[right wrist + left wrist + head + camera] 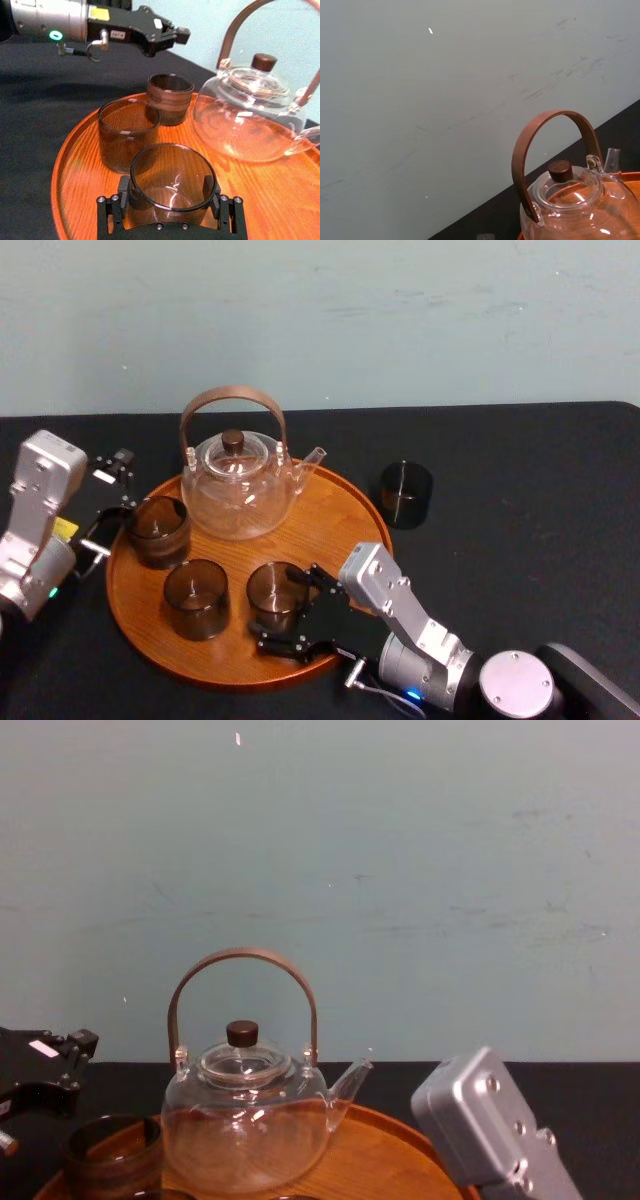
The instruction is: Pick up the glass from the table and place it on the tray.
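Smoky glass [277,592], lower centre of the head view, is clamped by the right pincer [169,192] and seems down on the wooden tray [330,520]; release and a clean retreat look next, while the left pincer [116,490] idles open at the tray's left rim.

Right gripper [283,612] reaching forward, fingers clamped on glass [272,585], left gripper [115,495] hovering, fingers spread

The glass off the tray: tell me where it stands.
In the head view the dark glass stands on the black table, on the robot's right just beyond the rim of the tray, nearest the spout of the teapot.
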Controlling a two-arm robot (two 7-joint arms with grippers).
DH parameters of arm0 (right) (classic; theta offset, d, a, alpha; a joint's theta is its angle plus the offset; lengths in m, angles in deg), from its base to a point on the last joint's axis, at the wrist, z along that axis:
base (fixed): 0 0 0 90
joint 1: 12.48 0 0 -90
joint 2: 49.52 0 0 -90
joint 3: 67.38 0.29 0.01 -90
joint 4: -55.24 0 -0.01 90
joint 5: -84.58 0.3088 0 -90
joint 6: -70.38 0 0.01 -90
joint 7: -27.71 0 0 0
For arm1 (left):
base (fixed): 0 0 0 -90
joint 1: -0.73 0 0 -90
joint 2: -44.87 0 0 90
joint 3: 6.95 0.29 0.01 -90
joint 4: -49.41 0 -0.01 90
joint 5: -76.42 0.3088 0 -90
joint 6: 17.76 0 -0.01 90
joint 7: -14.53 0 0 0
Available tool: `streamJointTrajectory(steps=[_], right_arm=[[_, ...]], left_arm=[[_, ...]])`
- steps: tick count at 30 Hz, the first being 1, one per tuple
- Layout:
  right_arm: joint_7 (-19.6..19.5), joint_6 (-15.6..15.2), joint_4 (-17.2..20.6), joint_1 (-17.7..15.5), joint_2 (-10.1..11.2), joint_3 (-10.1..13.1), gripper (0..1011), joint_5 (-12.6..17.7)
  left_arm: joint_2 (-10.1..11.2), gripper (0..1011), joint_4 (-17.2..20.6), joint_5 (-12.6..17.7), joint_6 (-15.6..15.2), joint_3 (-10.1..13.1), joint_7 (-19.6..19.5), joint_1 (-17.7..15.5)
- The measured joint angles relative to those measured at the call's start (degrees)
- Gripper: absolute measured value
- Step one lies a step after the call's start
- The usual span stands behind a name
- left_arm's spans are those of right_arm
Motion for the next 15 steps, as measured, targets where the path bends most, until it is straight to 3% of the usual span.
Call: streamJointTrajectory(steps=[4,15], right_arm=[[0.0,0.2,0.1,0.0,0.0,0.0,1002,-0.1],[-0.7,3.9,4.4,-1.9,1.6,1.0,1002,-0.4]], left_arm=[[0.0,0,0.0,0.0,0.0,0.0,0.0,0.0],[0.0,0,0.0,0.0,0.0,0.0,0.0,0.0]])
